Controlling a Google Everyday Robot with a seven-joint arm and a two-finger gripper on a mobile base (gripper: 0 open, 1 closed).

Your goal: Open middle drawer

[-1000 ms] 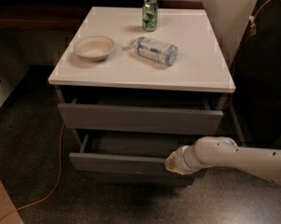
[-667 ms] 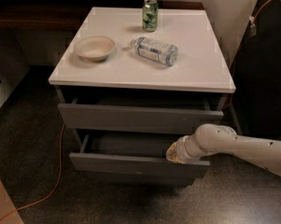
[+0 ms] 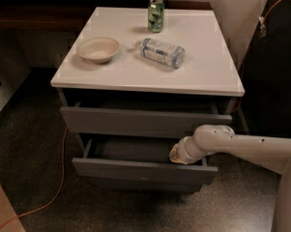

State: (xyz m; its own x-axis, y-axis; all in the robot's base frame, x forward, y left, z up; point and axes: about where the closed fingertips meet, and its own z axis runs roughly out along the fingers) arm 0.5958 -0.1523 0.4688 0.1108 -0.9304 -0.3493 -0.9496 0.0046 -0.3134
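Observation:
The middle drawer (image 3: pixel 135 171) is a grey flat-fronted drawer with a tiny pale speck mid-front. It stands pulled out from the cabinet, and its shallow grey box shows behind the front. My gripper (image 3: pixel 177 153) comes in from the right on a pale arm (image 3: pixel 241 148). It sits over the right part of the open drawer box, just behind the front's top edge and below the top drawer (image 3: pixel 145 122). Its tip shows against the dark drawer inside.
The white cabinet top (image 3: pixel 208 66) holds a pale bowl (image 3: pixel 97 49), a plastic bottle on its side (image 3: pixel 160 52) and a green can (image 3: pixel 155 15). An orange cable (image 3: pixel 58 192) lies on the dark floor at left. A dark wall panel stands at right.
My gripper has moved from the drawer front's top right edge and shifted slightly left, into the open space above the drawer box. The drawer has stayed pulled out about as far.

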